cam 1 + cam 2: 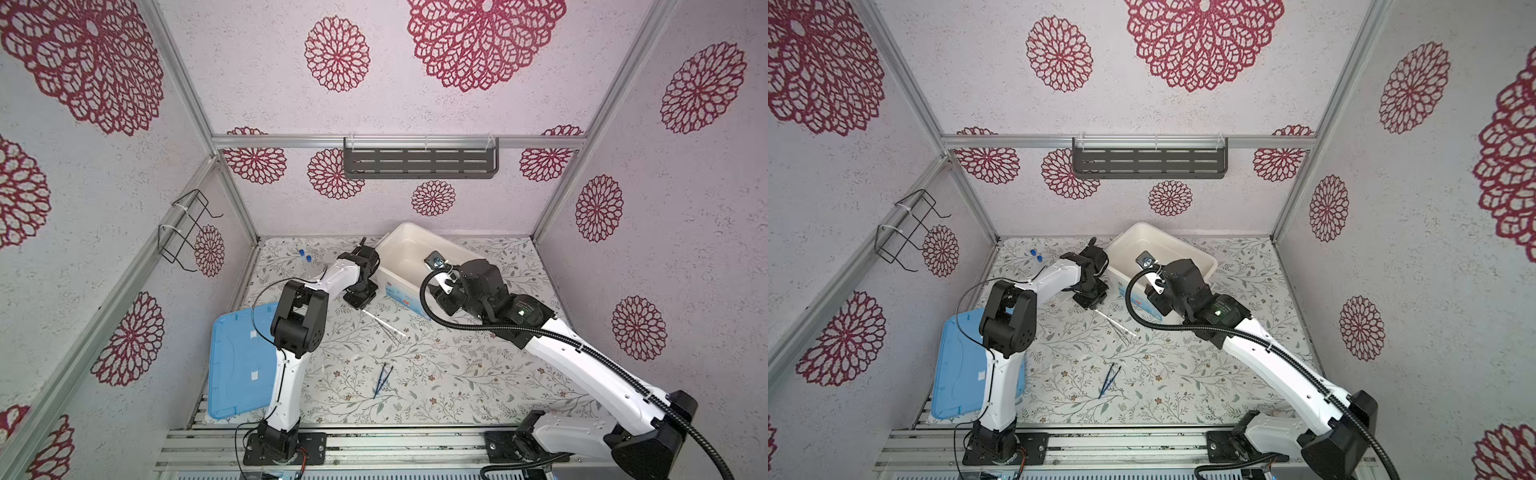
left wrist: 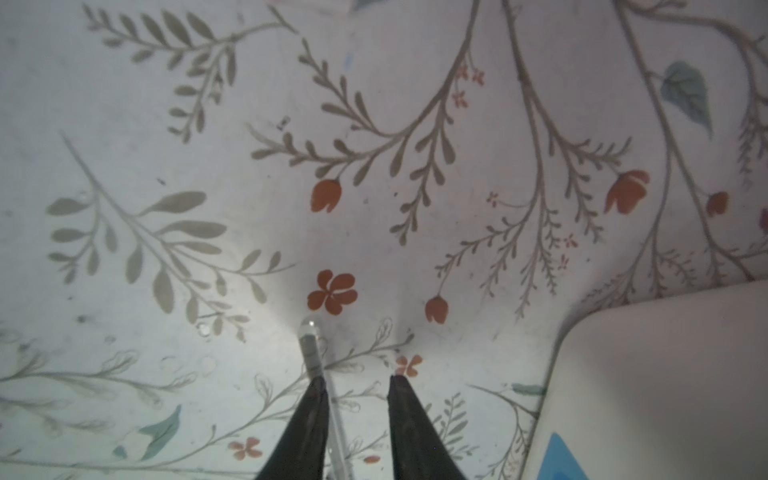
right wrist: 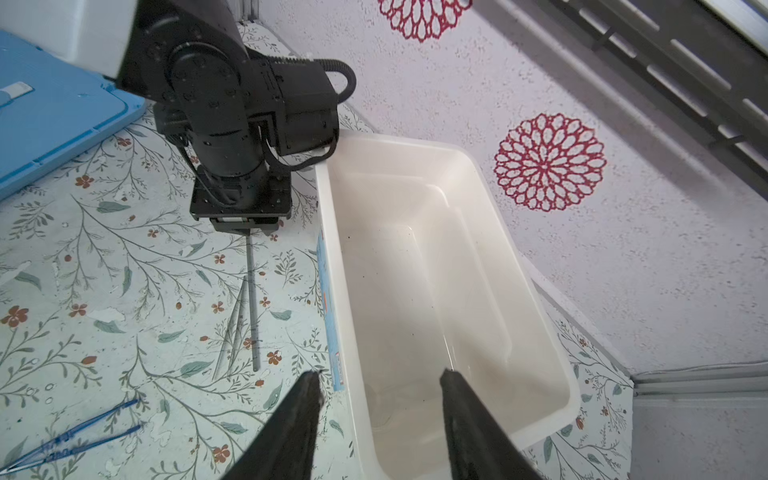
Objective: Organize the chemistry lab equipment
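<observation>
At the centre of the worktop [image 1: 478,374], the thin rod [image 3: 252,299] lies flat, running from 10 o'clock to 4 o'clock. Its 10 o'clock end sits under the left end effector [image 2: 358,379]. The jaws there are narrowly parted. The rod's rounded clear tip pokes out past them and its shaft runs along the inner face of one finger [image 2: 311,415], while the other finger stands apart from it. So the rod is bracketed but not clamped.

The silvery tool [image 3: 241,299] lies just beside the rod on its 7 o'clock side, angled slightly to it, the two closest at their 10 o'clock ends. The dark blue tweezers [image 1: 381,380] lie alone at 6 o'clock from the rod, well apart from it. The two clear tubes with blue caps [image 1: 308,259] sit side by side in the 10 o'clock corner.

At 1 o'clock is the white tub [image 1: 409,245], set at an angle. Its inside shows a white floor with dark specks. A faint clear outline at its 5 o'clock end is too dim to make out. The right end effector [image 3: 380,374] hangs over that end, jaws wide apart and gripping nothing, with the tub's long rim between them in the wrist view. The light-blue lid [image 1: 237,374] lies flat at 8 o'clock.
</observation>
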